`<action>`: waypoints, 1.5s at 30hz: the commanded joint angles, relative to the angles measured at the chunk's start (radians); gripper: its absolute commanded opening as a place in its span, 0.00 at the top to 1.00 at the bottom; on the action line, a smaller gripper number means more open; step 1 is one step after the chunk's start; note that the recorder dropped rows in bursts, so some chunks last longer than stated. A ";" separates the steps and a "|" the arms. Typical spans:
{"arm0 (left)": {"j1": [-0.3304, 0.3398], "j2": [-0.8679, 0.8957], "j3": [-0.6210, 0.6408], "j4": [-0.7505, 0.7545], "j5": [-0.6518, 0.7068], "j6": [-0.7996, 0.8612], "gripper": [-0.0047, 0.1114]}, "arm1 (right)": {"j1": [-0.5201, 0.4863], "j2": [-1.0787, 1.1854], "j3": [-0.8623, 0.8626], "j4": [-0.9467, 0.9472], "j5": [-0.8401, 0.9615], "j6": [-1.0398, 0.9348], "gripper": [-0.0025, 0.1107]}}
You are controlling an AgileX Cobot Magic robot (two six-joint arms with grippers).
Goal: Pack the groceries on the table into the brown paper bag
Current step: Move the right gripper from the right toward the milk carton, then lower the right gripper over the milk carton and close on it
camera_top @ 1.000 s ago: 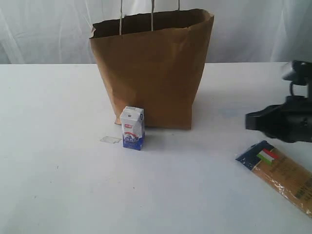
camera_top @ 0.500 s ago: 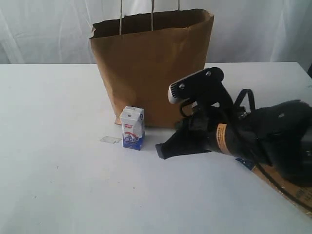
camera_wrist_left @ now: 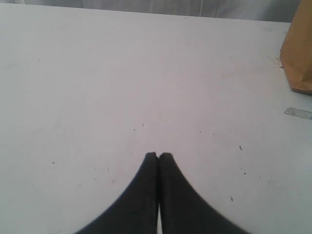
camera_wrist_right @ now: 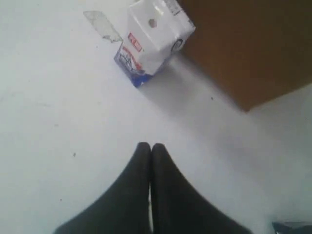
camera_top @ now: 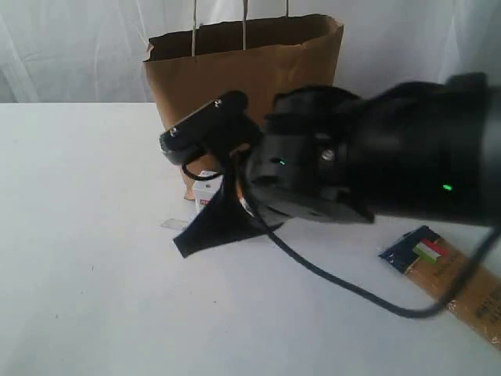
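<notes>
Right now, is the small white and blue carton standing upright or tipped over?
Upright. The carton stands on its base on the table, its top facing up, beside the paper bag.

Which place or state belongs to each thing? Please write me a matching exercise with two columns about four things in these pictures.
Things:
1. brown paper bag
2. small carton
3. pasta packet
4. right gripper

Places or states:
a. lying flat, on the right of the exterior view
b. shut and empty
c. standing upright in front of the bag
d. tallest thing, at the back

Pairs: 1-d, 2-c, 3-a, 4-b
</notes>
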 commanded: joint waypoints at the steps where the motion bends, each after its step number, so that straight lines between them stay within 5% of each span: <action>1: -0.005 -0.005 0.003 -0.011 0.002 -0.004 0.96 | -0.010 0.059 -0.160 0.032 -0.016 0.015 0.98; 4: -0.005 -0.005 0.003 -0.011 0.002 -0.004 0.96 | -0.010 0.059 -0.205 0.012 -0.086 0.015 0.83; 7: -0.005 -0.005 0.003 -0.011 0.002 -0.004 0.96 | -0.010 0.062 -0.205 0.036 -0.105 0.078 0.48; 10: -0.005 -0.005 0.003 -0.011 0.002 -0.004 0.96 | -0.010 0.062 -0.205 0.034 -0.118 0.094 0.36; 18: -0.005 -0.005 0.003 -0.011 0.002 -0.002 0.96 | -0.010 0.123 -0.200 0.037 -0.125 0.069 0.35; 23: -0.005 -0.005 0.003 -0.011 0.002 -0.002 0.96 | -0.029 0.151 -0.203 0.012 -0.059 0.515 0.35; 26: -0.005 -0.005 0.003 -0.011 0.002 -0.002 0.96 | -0.059 0.200 -0.217 0.004 -0.163 0.587 0.35; 29: -0.005 -0.005 0.003 -0.011 0.002 0.000 0.96 | -0.112 0.270 -0.258 -0.002 -0.046 0.679 0.35; 45: -0.005 -0.005 0.003 -0.011 0.002 0.000 0.96 | -0.127 0.416 -0.382 -0.088 -0.038 0.706 0.35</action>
